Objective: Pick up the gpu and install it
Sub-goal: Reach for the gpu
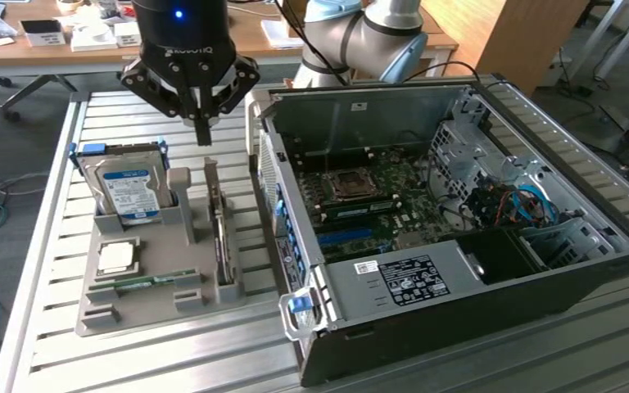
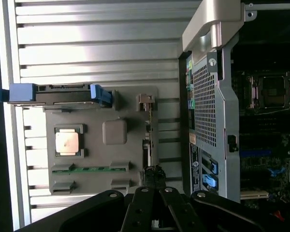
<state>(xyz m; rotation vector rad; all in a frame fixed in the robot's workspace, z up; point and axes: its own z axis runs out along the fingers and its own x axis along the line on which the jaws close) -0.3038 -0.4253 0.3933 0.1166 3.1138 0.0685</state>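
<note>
**Helper:** How far along are you?

**Me:** Just at the start. My gripper (image 1: 203, 135) is shut tight and holds nothing. It hangs over the gpu (image 1: 219, 221). The gpu stands on its edge in the grey tray (image 1: 151, 315), beside the open computer case (image 1: 380, 115). It is not picked up yet.

**Helper:** Anything in the way?

**Me:** The blue hard drive (image 1: 128, 184) stands close by. A chip (image 1: 115, 258) and a RAM stick (image 1: 145, 284) lie in the tray too.

Exterior view high, angled down over table (image 1: 128, 360), wrist view straight down, both share tray (image 1: 151, 307)
</note>
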